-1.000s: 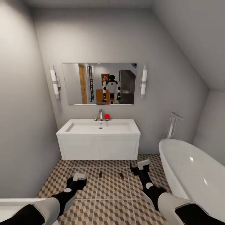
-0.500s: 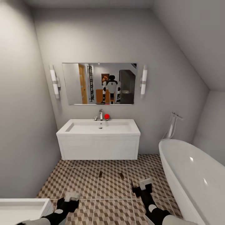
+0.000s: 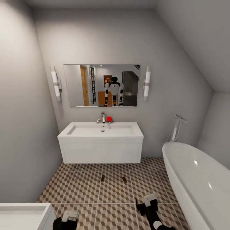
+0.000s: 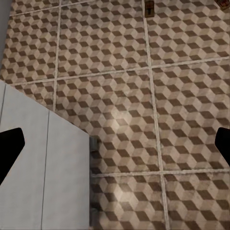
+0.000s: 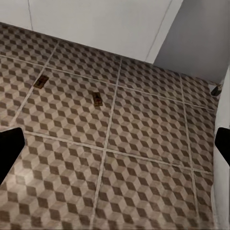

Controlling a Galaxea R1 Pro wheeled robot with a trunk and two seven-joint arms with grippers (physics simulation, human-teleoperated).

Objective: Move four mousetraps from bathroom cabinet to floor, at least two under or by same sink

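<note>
Facing you is the bathroom floor (image 3: pixel 111 188), its cube-patterned tiles running up to the wide white sink (image 3: pixel 101 142) on the far wall, with the bathtub (image 3: pixel 198 179) along your right and a small white unit (image 3: pixel 22 214) at your near left. Your right gripper (image 3: pixel 150 200) and left gripper (image 3: pixel 69 216) hang low over the tiles near you, and each wrist view shows its two dark fingertips far apart at the picture's edges with bare floor between them, so both are spread wide and carry nothing. Two mousetraps (image 3: pixel 103 178) lie flat on the tiles in front of the sink, near each other but apart, the second (image 3: pixel 125 180) a little to the right; the right wrist view shows the same pair (image 5: pixel 97 98). Expect the traps to be light, stiff and thin, easy to nudge and awkward to pinch off a flat surface; you would do best to take one across its long wooden edges, clear of the wire.
</note>
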